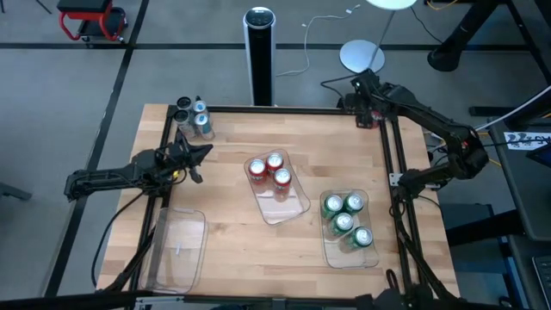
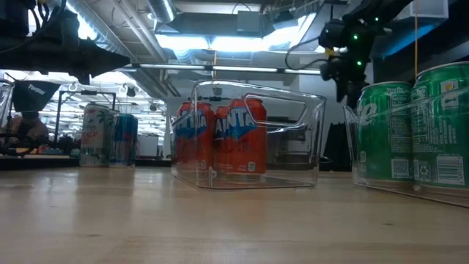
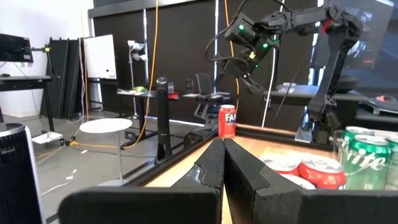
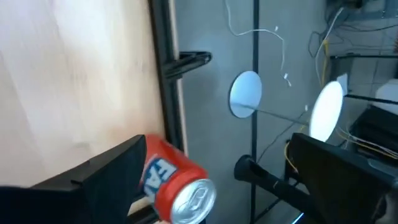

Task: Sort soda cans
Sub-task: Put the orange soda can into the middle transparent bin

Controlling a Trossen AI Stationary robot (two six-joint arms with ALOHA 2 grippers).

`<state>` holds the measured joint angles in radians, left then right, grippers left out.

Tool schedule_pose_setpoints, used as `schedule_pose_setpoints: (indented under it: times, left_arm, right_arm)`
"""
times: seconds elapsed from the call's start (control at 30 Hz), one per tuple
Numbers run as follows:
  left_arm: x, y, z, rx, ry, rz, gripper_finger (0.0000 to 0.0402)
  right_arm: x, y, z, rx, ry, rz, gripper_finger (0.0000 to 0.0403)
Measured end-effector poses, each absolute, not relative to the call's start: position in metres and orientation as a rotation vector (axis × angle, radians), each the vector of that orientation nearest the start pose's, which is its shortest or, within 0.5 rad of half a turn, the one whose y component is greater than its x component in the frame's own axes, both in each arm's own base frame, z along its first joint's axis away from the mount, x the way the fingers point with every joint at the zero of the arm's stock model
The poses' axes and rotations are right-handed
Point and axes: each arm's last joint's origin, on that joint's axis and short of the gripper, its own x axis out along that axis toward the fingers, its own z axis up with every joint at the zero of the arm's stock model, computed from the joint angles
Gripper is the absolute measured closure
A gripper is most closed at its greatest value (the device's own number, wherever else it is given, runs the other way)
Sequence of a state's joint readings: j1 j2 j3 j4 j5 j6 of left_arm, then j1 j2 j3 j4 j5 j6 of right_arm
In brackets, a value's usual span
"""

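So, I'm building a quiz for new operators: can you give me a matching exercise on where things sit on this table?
Things:
1. green cans
2. red can standing alone
3. silver cans
4. tray with no cans

Places:
A. far left corner of the table
B. near left, bare
C. far right corner of the table
D. tray near the right edge

Pairs: 1-D, 2-C, 3-A, 4-B

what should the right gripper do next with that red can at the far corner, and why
Probably lower the open right gripper around the red can and close. Its fingers are still above that can at the table's far right corner, while the middle tray holds only three red cans.
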<state>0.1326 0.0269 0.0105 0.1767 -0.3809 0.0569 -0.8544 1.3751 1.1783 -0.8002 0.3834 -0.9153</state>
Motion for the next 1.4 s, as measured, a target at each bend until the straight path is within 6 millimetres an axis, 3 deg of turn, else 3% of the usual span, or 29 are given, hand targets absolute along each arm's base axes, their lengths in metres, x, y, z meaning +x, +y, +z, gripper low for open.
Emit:
schedule_pose_setpoints:
  times: [0.13, 0.37, 0.43, 0.7, 0.87, 1.0, 1.4]
  left_arm:
    - [0.093, 0.023, 0.182, 0.043, -0.152, 0.518, 0.0402]
    - [0.093, 0.023, 0.183, 0.046, -0.154, 0.518, 0.0402]
    - [0.093, 0.023, 0.183, 0.046, -0.154, 0.518, 0.0402]
    - [0.093, 0.023, 0.183, 0.048, -0.155, 0.518, 0.0402]
    - [0.093, 0.023, 0.183, 0.049, -0.154, 0.518, 0.0402]
    - [0.093, 0.023, 0.183, 0.06, -0.155, 0.519, 0.0402]
    - [0.093, 0.023, 0.183, 0.057, -0.148, 0.519, 0.0402]
  right_arm:
    - [0.173, -0.225, 0.297, -0.446, 1.451, -0.602, 0.0005]
    - [0.139, -0.258, 0.279, -0.178, 1.56, -0.602, 0.0005]
    - [0.139, -0.262, 0.277, -0.167, 1.539, -0.581, 0.0005]
    - [0.143, -0.271, 0.265, -0.151, 1.591, -0.613, 0.0005]
    - [0.148, -0.274, 0.257, -0.128, 1.544, -0.517, 0.0005]
    - [0.145, -0.275, 0.257, -0.133, 1.605, -0.601, 0.0008]
    - [0.15, -0.276, 0.242, -0.135, 1.735, -0.602, 0.0068]
